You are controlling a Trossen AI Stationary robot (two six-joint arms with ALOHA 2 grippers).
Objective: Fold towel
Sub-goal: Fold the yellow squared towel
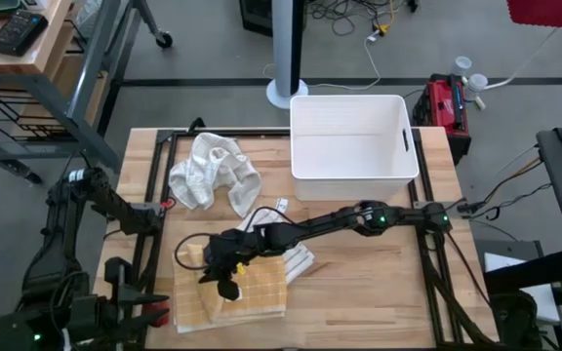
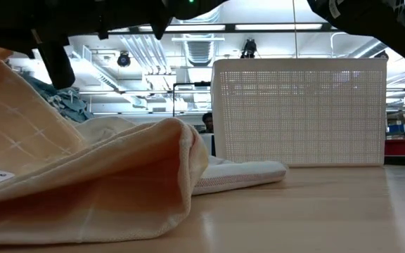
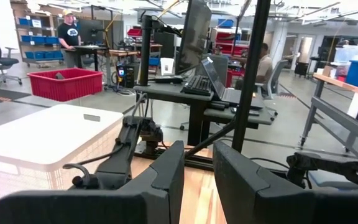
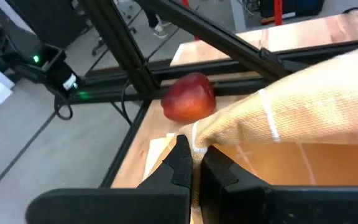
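Observation:
A tan towel with white grid lines (image 1: 257,292) lies partly folded on the wooden table near the front left; in the low view its rounded fold (image 2: 178,161) faces the camera. My right gripper (image 1: 225,281) reaches across from the table's right and is shut on the towel's left part (image 4: 193,149). A crumpled white towel (image 1: 213,174) lies at the far left. My left gripper (image 3: 197,171) is raised at the table's left side, pointing level toward the right, its fingers a little apart with nothing between them. My right gripper pinches a raised edge of the tan towel (image 4: 199,132) between its two fingers. The fingers slant downward, coming from the table's right. The pinched part stands a little above the table, and the rest of the towel (image 4: 303,143) slopes away and lies on the table. One layer or several, I cannot tell.
A white bin (image 1: 351,146) stands at the table's far middle. A red apple (image 4: 189,96) sits near the table's left frame rail, just beyond the towel. A pale striped cloth (image 1: 297,259) peeks out beside the tan towel. Bare wood (image 1: 379,292) lies at the front right.

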